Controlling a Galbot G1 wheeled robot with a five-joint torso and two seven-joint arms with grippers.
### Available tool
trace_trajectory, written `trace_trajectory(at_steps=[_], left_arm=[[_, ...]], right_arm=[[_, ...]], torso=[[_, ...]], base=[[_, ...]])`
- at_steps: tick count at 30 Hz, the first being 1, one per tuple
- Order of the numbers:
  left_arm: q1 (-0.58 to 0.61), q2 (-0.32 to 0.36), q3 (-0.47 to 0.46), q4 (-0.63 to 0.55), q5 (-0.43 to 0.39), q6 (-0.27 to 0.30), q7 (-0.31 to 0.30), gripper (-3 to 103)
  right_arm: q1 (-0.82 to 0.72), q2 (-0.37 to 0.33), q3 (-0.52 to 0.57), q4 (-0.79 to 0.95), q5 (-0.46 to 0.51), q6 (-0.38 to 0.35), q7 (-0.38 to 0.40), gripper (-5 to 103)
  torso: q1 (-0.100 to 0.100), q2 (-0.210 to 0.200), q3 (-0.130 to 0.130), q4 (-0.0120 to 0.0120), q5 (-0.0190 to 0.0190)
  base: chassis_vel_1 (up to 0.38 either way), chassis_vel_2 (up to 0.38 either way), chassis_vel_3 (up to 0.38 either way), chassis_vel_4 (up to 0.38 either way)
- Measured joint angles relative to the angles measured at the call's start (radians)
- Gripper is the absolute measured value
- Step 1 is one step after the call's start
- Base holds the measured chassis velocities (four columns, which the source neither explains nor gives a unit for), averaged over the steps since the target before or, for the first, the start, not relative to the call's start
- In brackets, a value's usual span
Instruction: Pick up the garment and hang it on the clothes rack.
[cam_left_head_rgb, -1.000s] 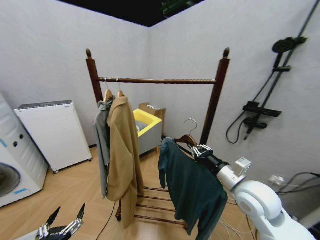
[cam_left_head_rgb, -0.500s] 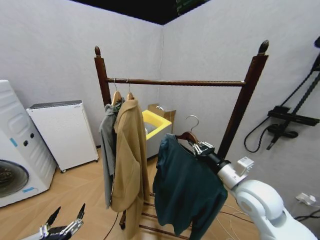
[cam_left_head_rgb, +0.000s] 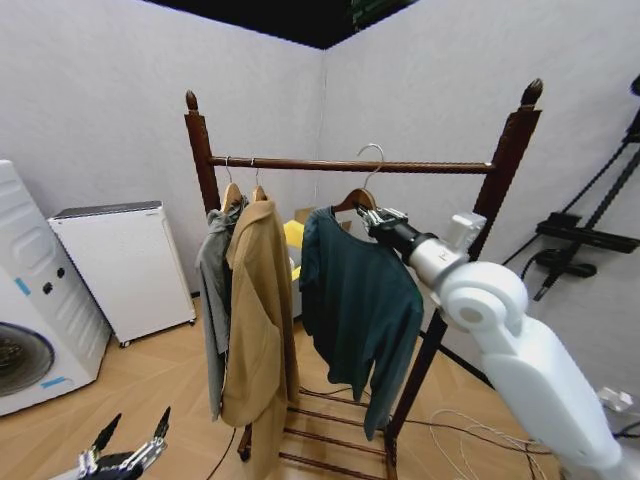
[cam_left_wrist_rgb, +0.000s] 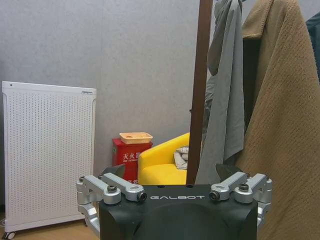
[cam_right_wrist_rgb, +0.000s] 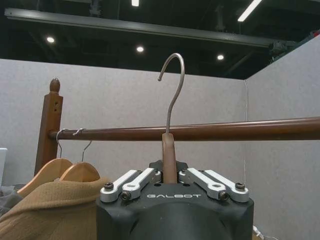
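Nearest the camera, low at the left of the head view, the left pincer (cam_left_head_rgb: 125, 458) hangs parked with its fingers spread apart, well clear of the work. Further out, the right pincer (cam_left_head_rgb: 377, 220) is raised at arm's length and clamped on the neck of the brown wooden hanger (cam_left_head_rgb: 355, 200), from which the garment (cam_left_head_rgb: 355, 300) hangs free, just beside the long tan coat (cam_left_head_rgb: 255, 320) and the grey garment (cam_left_head_rgb: 212, 300) on the left part of the bar. Behind it stands the clothes rack (cam_left_head_rgb: 350, 165), its top bar crossing at about the height of the hanger's neck, with the metal hook (cam_left_head_rgb: 372, 160) rising above it.

The step in hand looks like seating the hook over the bar. To do it well, the hook's open side should be carried past the bar and then lowered straight, keeping the hanger level (a tilt would let the shirt slide), and the pincer should let go only once the bar bears the weight. The coat is close, so drift toward it could snag a sleeve.

The right wrist view shows the hook (cam_right_wrist_rgb: 172, 90) and its tip above the top bar (cam_right_wrist_rgb: 200, 131), but not whether the hook is in front of the bar or past it. The head view gives the garment's hang and its neighbours. The left wrist view shows 1 post (cam_left_wrist_rgb: 199, 90) and a yellow chair (cam_left_wrist_rgb: 162, 167) beyond
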Motion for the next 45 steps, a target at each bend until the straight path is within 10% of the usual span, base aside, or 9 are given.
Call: trace_trajectory(at_steps=[17,45], left_arm=[[0.000,0.000,0.000,0.000,0.000,0.000,0.000,100],[0.000,0.000,0.000,0.000,0.000,0.000,0.000,100]], right_arm=[[0.174,0.087,-0.176,-0.171,0.157,-0.059,0.177,10],[0.273,0.240,-0.287,-0.320,0.126,-0.017,0.258,10]], torso=[[0.000,0.000,0.000,-0.0001,0.0003],[0.000,0.000,0.000,0.0000,0.0003]], base=[[0.000,0.000,0.000,0.000],[0.000,0.000,0.000,0.000]])
